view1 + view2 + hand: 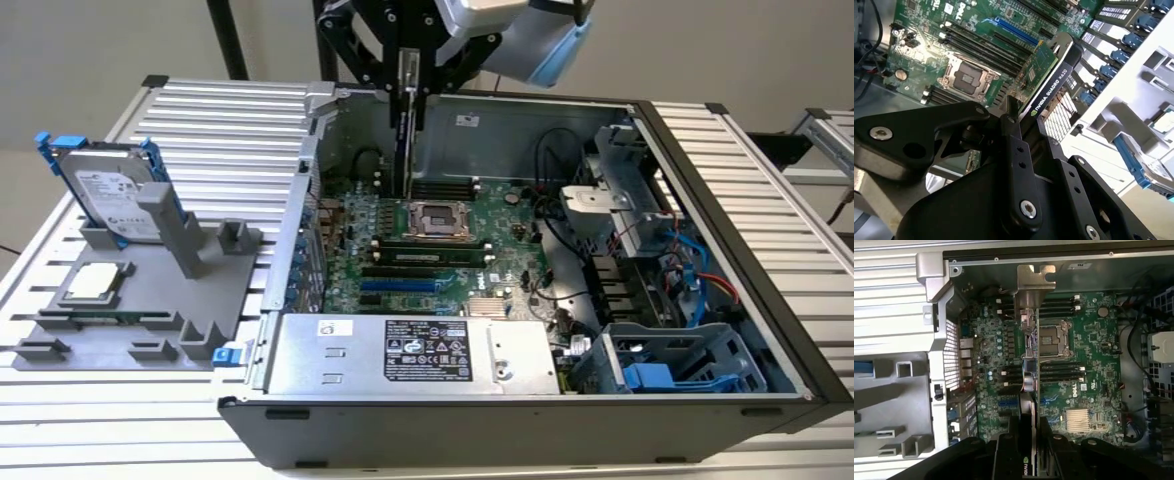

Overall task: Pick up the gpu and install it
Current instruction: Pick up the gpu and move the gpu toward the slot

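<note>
My gripper (407,92) is shut on the gpu (403,135), which hangs on edge, long side vertical, over the back part of the open computer case (747,250). In the first wrist view the gpu (1028,355) runs edge-on across the motherboard (1089,345), its silver end bracket (1036,277) near the case's far wall. The second wrist view shows the gpu (1050,75) with its green board face and black edge, clamped between my black fingers (1013,131). The card is above the motherboard (441,250), not in a slot.
A grey fixture (147,310) on the exterior view's left holds a silver hard drive in a blue frame (110,190) and a square processor chip (96,282). Inside the case are the processor socket (438,222), the power supply (400,350), cables and a blue drive cage (674,365).
</note>
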You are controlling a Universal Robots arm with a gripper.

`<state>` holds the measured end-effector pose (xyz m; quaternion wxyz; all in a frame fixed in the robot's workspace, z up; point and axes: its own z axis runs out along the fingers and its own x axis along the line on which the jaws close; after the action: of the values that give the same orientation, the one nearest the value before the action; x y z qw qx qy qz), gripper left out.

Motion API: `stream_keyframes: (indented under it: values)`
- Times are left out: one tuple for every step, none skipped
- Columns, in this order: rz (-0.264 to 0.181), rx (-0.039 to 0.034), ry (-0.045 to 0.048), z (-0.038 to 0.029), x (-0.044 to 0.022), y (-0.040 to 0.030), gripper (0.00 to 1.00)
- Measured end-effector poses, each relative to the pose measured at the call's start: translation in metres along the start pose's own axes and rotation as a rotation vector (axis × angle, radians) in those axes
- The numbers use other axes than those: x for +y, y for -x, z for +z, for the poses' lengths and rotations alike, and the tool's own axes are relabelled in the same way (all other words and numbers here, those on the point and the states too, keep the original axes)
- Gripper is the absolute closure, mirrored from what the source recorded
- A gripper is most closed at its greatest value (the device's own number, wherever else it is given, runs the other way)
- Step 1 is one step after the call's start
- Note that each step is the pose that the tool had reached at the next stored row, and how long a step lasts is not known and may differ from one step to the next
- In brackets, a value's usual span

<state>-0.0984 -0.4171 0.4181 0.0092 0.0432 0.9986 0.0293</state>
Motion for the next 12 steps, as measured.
stream_keyframes:
  values:
    - [0.000,0.0000,0.0000,0.0000,0.0006,0.0014,1.00]
    - [0.000,0.0001,-0.0001,0.0001,0.0012,0.0028,1.00]
    - [0.000,0.0000,-0.0001,0.0001,0.0018,0.0042,1.00]
    - [0.000,0.0000,-0.0001,0.0002,0.0025,0.0057,1.00]
    - [0.000,0.0001,-0.0002,0.0002,0.0031,0.0071,1.00]
    - [0.000,0.0000,-0.0001,0.0003,0.0036,0.0084,1.00]
    - [0.000,0.0000,-0.0001,0.0004,0.0042,0.0098,1.00]
    - [0.000,0.0000,-0.0001,0.0004,0.0048,0.0113,1.00]
    - [0.000,0.0001,0.0000,0.0005,0.0054,0.0127,1.00]
    - [0.000,0.0000,0.0000,0.0006,0.0060,0.0141,1.00]
    - [0.000,0.0000,0.0000,0.0006,0.0066,0.0154,1.00]
    - [0.000,0.0000,-0.0001,0.0007,0.0072,0.0169,1.00]
